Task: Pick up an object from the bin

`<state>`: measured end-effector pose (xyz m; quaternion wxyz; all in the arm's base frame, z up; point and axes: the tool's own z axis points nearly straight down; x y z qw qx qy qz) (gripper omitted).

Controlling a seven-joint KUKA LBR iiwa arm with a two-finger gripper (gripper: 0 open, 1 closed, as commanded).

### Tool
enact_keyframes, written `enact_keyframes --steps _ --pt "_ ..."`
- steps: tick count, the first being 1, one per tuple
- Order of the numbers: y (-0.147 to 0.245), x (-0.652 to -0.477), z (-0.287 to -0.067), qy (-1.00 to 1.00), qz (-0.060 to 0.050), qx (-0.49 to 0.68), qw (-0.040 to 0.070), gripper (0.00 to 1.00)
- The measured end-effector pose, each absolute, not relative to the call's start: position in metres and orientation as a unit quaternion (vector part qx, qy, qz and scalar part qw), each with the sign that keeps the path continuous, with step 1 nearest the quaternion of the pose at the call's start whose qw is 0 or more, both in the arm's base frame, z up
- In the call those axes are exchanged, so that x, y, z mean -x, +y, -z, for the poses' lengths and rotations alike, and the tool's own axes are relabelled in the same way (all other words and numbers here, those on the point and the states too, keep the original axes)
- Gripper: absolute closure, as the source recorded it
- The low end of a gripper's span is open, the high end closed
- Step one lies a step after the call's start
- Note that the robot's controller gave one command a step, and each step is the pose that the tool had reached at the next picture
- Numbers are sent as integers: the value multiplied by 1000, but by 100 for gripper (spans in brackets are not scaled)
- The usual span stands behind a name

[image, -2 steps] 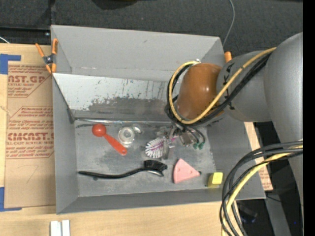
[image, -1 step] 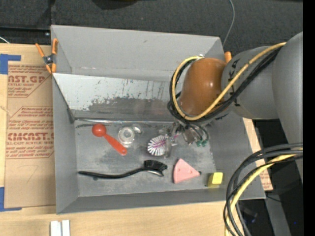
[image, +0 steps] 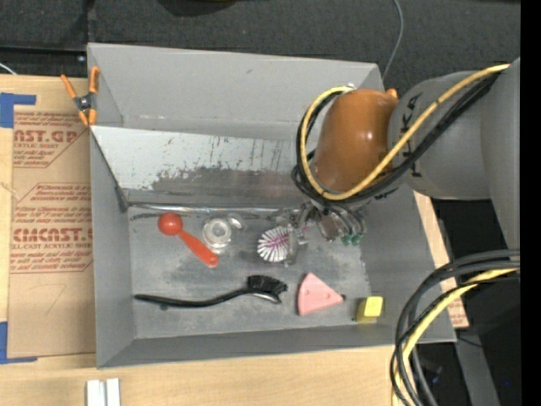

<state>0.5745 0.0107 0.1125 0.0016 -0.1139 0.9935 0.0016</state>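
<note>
My gripper (image: 324, 225) hangs low over the back right part of the bin floor, under the arm's orange cover. Just to its left, touching or nearly touching it, lies a small round thing with purple and white stripes (image: 274, 244). A small green thing (image: 352, 240) lies at the gripper's right side. In front of the gripper rests a pink wedge (image: 317, 296). I see nothing held in the gripper.
A clear round cup (image: 218, 233) and a red spoon (image: 188, 238) lie at the left of the floor. A black long-handled brush (image: 221, 295) stretches along the front, and a yellow cube (image: 368, 309) sits in the front right corner.
</note>
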Motion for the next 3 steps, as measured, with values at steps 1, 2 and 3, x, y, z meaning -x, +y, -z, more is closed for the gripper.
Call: enact_keyframes --steps 1,2,3 --pt "11 -574 -129 993 -2 114 1 100" --pt "11 -573 -151 993 -2 114 0 100" --pt "12 -574 -175 993 -2 114 1 100"
